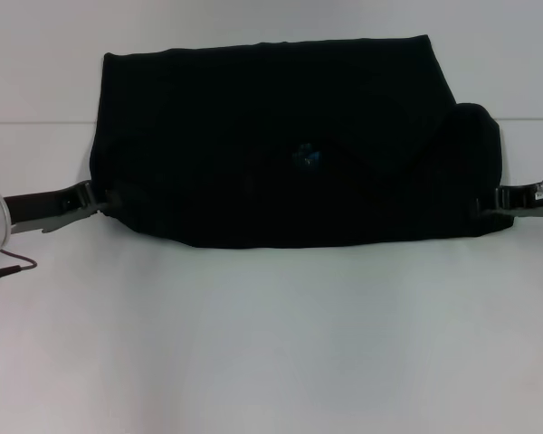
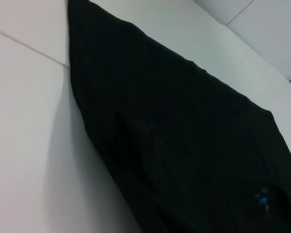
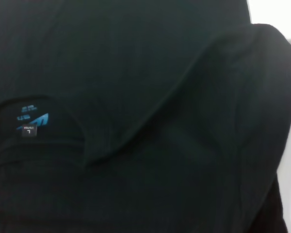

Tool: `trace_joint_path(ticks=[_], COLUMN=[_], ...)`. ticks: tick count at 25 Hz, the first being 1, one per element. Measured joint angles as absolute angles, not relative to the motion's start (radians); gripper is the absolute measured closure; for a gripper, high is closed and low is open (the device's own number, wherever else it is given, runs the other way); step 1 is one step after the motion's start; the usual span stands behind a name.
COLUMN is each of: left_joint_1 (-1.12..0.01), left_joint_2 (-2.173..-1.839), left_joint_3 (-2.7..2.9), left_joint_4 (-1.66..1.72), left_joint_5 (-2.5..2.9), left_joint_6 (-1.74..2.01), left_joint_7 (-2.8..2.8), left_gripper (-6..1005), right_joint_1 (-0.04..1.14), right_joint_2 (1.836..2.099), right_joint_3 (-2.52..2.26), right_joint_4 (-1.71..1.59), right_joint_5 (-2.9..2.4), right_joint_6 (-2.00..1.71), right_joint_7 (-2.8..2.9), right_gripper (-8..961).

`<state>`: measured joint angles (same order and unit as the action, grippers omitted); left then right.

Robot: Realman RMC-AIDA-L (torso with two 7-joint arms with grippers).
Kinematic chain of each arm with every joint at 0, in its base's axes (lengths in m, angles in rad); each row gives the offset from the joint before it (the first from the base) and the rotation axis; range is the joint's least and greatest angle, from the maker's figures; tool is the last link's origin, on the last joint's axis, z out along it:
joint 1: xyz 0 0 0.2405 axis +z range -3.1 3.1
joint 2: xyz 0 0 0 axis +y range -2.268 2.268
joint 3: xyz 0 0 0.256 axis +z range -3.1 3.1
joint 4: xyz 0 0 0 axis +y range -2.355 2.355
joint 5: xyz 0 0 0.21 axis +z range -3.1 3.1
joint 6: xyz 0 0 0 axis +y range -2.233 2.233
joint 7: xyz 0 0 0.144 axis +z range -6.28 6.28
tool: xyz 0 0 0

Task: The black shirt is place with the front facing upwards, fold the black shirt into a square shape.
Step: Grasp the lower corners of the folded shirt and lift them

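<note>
Black cloth T-shirt [image 1: 290, 145] with blue neck label [image 1: 305, 156]: laid mid white table [image 1: 271, 344], already doubled into a wide band | left gripper [image 1: 104, 201] at its left edge, right gripper [image 1: 486, 203] at its right edge, finger state cannot be told | progress judged partial: sideways folds to a square remain.

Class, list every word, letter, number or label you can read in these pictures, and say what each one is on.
"L": on the small dark size tab inside the shirt collar.
Blue print on the neck label: too blurred to read.
Nothing else readable; no lettering shows on the shirt front.
</note>
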<state>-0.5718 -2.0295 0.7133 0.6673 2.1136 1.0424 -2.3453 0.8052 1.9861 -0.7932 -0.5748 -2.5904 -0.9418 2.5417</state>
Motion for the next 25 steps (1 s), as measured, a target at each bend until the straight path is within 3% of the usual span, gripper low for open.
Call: trace_joint_path(ticks=[12,18,25], left_joint_1=[-0.569,-0.568,-0.557], left_joint_2=[-2.019,-2.002,-1.935], left_joint_3=[0.719,0.720,0.717], left_joint_4=[0.667,0.667,0.682], left_joint_5=[2.121,2.123,2.148], left_joint_6=[1.061,1.107,1.351], left_joint_7=[-2.351,-2.344,-2.316], left_gripper=[939,939,939], right_joint_1=[0.790,0.777,0.671], right_joint_2=[1.972,1.970,1.984], right_joint_3=[-0.760,-0.742,-0.733], right_joint_4=[-0.585,-0.610,-0.807], right_joint_5=[-2.589,-2.589,-2.590], right_joint_6=[-0.969,-1.012,-1.294], right_joint_7=[2.542,2.536,2.534], right_gripper=[898,912,911])
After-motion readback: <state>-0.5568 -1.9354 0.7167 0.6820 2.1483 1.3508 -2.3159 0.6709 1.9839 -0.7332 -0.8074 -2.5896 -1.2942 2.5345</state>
